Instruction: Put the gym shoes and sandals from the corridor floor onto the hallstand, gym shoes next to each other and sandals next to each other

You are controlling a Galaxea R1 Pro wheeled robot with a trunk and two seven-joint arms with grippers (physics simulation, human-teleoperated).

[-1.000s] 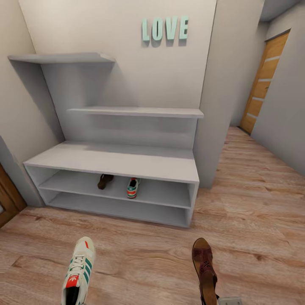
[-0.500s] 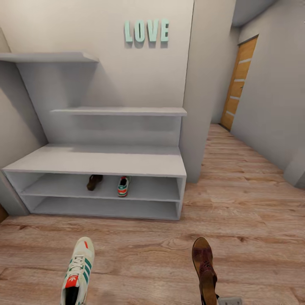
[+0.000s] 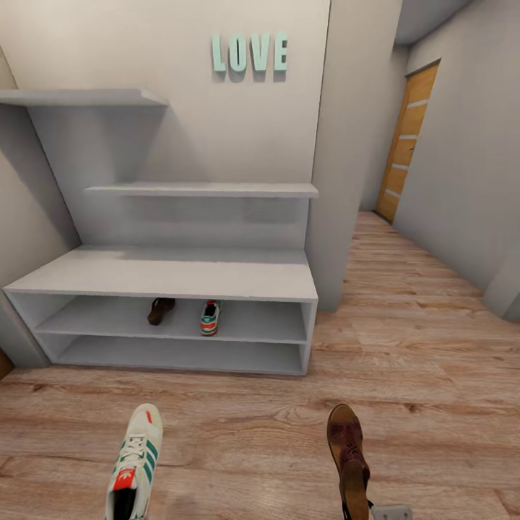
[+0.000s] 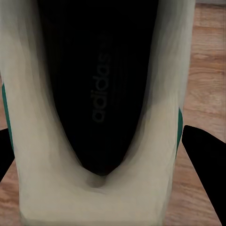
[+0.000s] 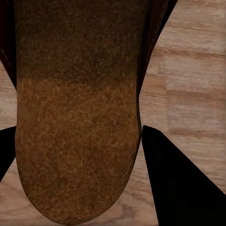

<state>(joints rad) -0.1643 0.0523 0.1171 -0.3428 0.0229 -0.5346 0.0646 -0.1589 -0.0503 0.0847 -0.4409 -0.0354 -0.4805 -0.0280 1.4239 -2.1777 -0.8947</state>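
Note:
A white gym shoe [image 3: 133,462] with green stripes hangs low at the left of the head view, above the corridor floor [image 3: 433,375]. My left gripper [image 4: 96,141] is shut on this gym shoe [image 4: 56,141], a black finger on each side of its heel. A brown sandal [image 3: 350,458] hangs low at the right, and my right gripper [image 5: 77,136] is shut on that sandal [image 5: 75,94]. The hallstand [image 3: 166,274] stands ahead against the wall. On its upper shelf level a second sandal [image 3: 160,310] and a second gym shoe [image 3: 210,318] lie close together, slightly apart.
Two thin floating wall shelves [image 3: 202,190] hang above the hallstand, under teal LOVE letters [image 3: 249,52]. A wall corner [image 3: 347,180] juts out right of the rack. The corridor runs on to a wooden door [image 3: 408,144] at the far right.
The camera turned right one second ago, so the hallstand shifted left in the picture; since half a second ago nothing has moved. Both held shoes keep their place in the view.

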